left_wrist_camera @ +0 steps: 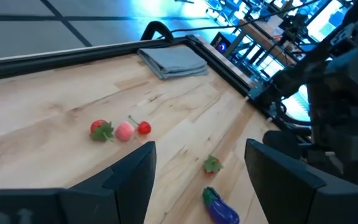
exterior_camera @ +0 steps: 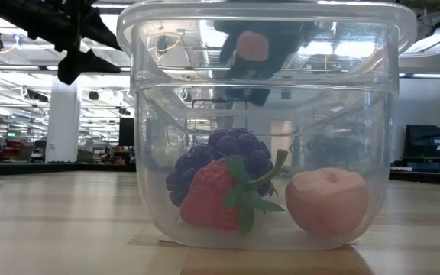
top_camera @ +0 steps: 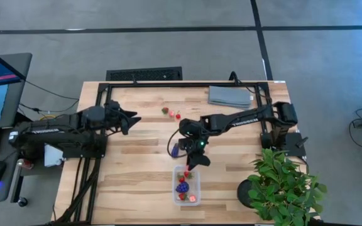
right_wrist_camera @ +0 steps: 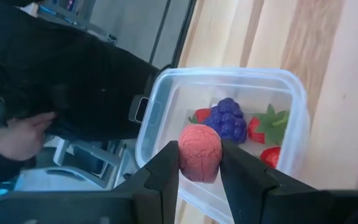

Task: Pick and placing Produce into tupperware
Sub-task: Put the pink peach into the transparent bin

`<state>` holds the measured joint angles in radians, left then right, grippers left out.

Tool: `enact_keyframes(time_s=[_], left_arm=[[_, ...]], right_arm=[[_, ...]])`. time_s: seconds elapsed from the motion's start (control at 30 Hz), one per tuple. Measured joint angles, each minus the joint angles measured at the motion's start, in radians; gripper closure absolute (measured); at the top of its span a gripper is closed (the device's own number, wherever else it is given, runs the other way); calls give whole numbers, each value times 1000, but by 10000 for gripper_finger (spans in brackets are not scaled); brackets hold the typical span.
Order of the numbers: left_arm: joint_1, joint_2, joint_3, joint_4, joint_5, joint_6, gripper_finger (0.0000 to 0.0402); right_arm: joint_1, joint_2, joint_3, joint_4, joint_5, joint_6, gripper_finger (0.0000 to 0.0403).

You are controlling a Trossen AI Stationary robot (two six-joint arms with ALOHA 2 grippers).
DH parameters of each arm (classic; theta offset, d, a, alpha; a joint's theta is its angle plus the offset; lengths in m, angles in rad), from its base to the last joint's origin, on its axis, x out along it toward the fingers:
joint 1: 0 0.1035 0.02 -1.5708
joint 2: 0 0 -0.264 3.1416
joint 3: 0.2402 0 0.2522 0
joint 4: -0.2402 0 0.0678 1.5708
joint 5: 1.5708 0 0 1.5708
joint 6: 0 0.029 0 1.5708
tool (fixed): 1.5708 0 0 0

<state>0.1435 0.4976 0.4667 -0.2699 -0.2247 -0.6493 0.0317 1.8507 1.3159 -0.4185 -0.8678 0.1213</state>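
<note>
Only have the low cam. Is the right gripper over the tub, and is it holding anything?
Observer: Yes. The right gripper hangs over the tupperware rim, shut on a pink piece.
Operator: What's left on the table?
Observer: Five pieces: an elongated purple one, a greenish one, plus a strawberry, a second pink piece and a small red one clustered together.
Operator: Left arm?
Observer: The left gripper is open and empty, over the table's left part.

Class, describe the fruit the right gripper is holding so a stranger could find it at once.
Find the clear tupperware at the table's near edge. Just above its far end hangs the right gripper. Pinched between its fingers is a pink, bumpy raspberry-like piece, the only fruit off the table.
</note>
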Motion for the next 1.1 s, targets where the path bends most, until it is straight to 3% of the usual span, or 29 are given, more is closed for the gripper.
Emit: enact_keyframes(time_s=[0.5, 0.93, 1.1], left_arm=[[-172, 0, 0, -1, -203, -56, 166], [-216, 0, 0, -11, -261, -67, 166], [-216, 0, 0, -28, -266, -67, 166]], right_arm=[[93, 0, 0, 42, 152, -28, 271], [131, 3, -18, 49, 269, -17, 270], [130, 4, -31, 62, 276, 23, 246]])
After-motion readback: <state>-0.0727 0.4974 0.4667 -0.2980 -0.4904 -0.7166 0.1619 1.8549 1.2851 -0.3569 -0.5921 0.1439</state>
